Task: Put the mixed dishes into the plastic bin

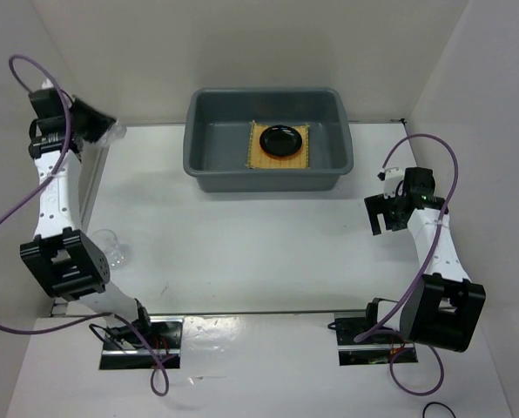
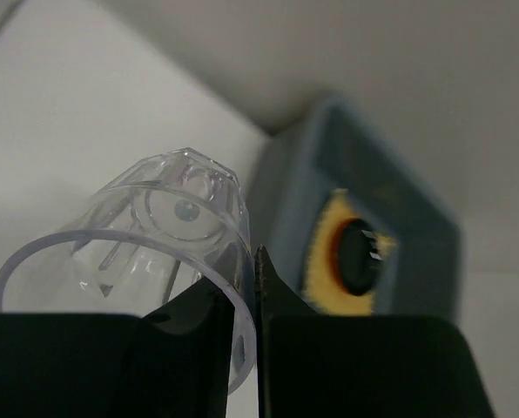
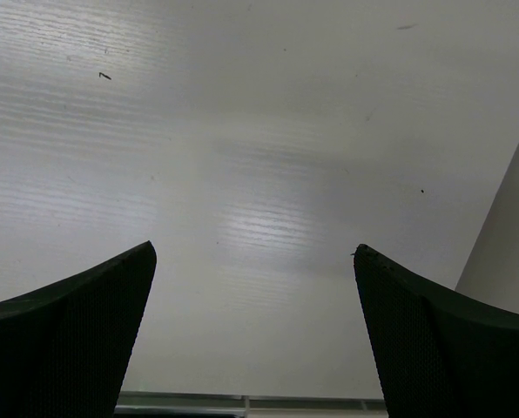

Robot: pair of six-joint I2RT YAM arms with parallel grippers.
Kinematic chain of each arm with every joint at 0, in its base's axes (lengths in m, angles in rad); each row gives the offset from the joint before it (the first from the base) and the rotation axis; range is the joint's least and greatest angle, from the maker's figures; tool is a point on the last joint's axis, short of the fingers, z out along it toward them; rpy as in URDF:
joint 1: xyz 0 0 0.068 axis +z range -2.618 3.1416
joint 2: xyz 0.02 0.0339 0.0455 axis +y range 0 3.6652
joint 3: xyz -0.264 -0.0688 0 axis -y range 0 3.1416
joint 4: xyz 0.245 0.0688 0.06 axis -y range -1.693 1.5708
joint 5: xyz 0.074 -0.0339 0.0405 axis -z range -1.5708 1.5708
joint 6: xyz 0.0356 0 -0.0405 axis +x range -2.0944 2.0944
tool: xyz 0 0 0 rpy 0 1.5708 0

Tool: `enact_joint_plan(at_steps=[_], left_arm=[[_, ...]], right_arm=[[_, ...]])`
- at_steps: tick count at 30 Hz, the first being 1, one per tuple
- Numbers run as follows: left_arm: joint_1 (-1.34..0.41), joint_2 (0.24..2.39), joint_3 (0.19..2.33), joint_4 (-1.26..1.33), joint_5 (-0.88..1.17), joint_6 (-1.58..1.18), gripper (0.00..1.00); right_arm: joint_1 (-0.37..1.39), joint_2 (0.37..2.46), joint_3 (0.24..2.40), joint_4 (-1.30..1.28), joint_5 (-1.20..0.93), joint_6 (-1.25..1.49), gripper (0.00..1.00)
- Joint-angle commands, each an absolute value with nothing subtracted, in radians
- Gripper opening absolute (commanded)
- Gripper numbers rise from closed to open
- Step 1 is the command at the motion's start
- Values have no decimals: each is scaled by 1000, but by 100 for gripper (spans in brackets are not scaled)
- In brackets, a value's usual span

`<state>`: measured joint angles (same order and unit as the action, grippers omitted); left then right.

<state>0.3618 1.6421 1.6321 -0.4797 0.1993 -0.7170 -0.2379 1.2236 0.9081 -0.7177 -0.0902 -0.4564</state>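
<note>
We saw the desk (image 1: 242, 252) carrying the plastic bin (image 1: 259, 181) at its far middle. The woven mat (image 1: 258, 160) already lay flat on the bin's floor. The orange dish (image 1: 279, 158) showed only as a thin rim under the black dish (image 1: 279, 139), which sat on top at the mat's centre. The right gripper (image 3: 254, 251) hung over bare desk at the right, its fingers spread wide and holding nothing. The left gripper (image 2: 246, 287) was up at the far left corner, well left of the bin. Its fingers had nearly met, with one wall of the small clear cup (image 2: 168, 226) pinched between them at the rim. The cup was tilted, base pointing away. It was well off the desk. A second clear shape (image 1: 111, 246) stood on the desk beside the left arm, perhaps another cup; we could not be sure. We judged the step in hand to be the pick of the cup, the last dish we could name outside the bin. The next move would call for a carry right over the bin's rim and a low release away from the stacked dishes, since the thin rim hold could slip.
</note>
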Motion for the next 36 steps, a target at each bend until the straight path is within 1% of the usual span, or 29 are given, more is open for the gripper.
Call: enact_joint_plan(at_steps=[1, 3, 4, 5, 6, 7, 8, 10, 11, 12, 15, 16, 19, 21, 23, 25, 26, 29, 30, 33, 36], left_arm=[[244, 1611, 1715, -144, 541, -781, 0], [136, 1652, 1749, -184, 517, -706, 0], [99, 1673, 1802, -217, 500, -671, 0], [60, 1737, 1851, -327, 459, -576, 0], [-21, 1779, 1906, -392, 436, -525, 0], [-61, 1826, 1971, -460, 413, -478, 0], [-101, 1938, 2137, -627, 338, -395, 0], [-206, 2056, 2309, -783, 244, -347, 0], [-234, 2166, 2394, -908, 171, -330, 0], [-286, 2213, 2524, -955, 113, -330, 0], [-328, 2270, 2523, -1000, -41, -353, 0], [-350, 2305, 2554, -1038, -73, -353, 0], [-359, 2356, 2534, -1075, -110, -365, 0], [-368, 2382, 2543, -1089, -110, -365, 3], [-380, 2413, 2543, -1101, -121, -376, 5], [-393, 2425, 2543, -1101, -143, -376, 8], [-405, 2437, 2543, -1101, -143, -376, 14], [-414, 2459, 2543, -1101, -127, -385, 23], [-414, 2459, 2543, -1101, -118, -385, 29], [-414, 2480, 2534, -1111, -109, -385, 32], [-414, 2490, 2563, -1121, -100, -396, 51]], right_arm=[[-232, 1197, 894, -684, -95, -468, 99], [-221, 1197, 894, -684, -95, -468, 99], [-221, 1187, 894, -684, -95, -468, 99], [-221, 1187, 894, -684, -95, -468, 99], [-210, 1187, 894, -684, -95, -468, 99], [-210, 1187, 894, -684, -95, -468, 99], [-210, 1187, 894, -684, -95, -468, 99], [-210, 1187, 894, -684, -95, -468, 99], [-210, 1187, 894, -675, -95, -468, 99], [-200, 1187, 894, -675, -95, -468, 99], [-199, 1187, 894, -675, -95, -468, 99], [-199, 1187, 894, -675, -95, -468, 99], [-190, 1187, 894, -675, -95, -468, 99], [-190, 1187, 885, -675, -95, -468, 99], [-190, 1187, 885, -675, -95, -468, 99], [-190, 1187, 885, -675, -95, -468, 99], [-190, 1187, 885, -675, -95, -468, 99], [-181, 1196, 885, -675, -95, -468, 99], [-181, 1197, 885, -675, -95, -468, 99], [-181, 1197, 885, -675, -95, -468, 99], [-181, 1197, 885, -675, -95, -468, 99]])
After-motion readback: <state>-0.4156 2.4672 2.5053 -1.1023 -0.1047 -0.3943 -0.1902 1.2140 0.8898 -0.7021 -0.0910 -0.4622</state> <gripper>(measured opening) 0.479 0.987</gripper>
